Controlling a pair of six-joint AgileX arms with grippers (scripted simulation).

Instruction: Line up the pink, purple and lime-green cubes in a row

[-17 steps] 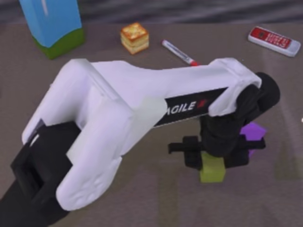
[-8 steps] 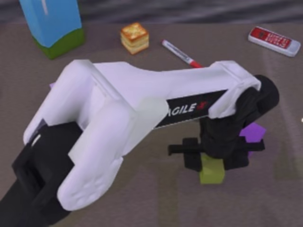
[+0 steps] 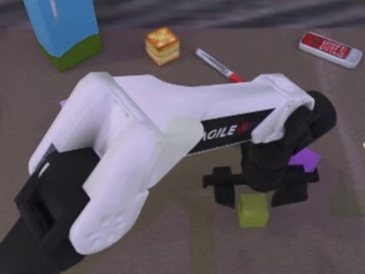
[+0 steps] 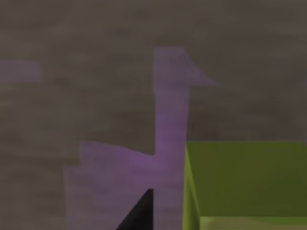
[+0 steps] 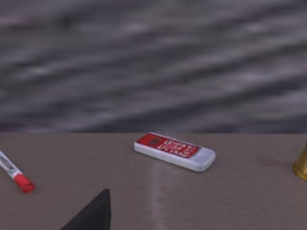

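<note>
So the left gripper (image 3: 259, 191) sits right over the lime-green cube (image 3: 254, 209), fingers spread apart with nothing between them, and the cube is resting on the table (image 3: 171, 228) just beside the purple cube (image 3: 305, 160). Looks to me like the green one is placed. The pink cube is mostly hidden under the arm, so fetching it is probably next. Right arm isn't in the top view.

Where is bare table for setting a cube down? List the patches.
Free: between marker and remote; front-right corner, right of lime-green cube. Crowded: left jaws open above that cube, purple cube close by. Right arm is outside the top view.
</note>
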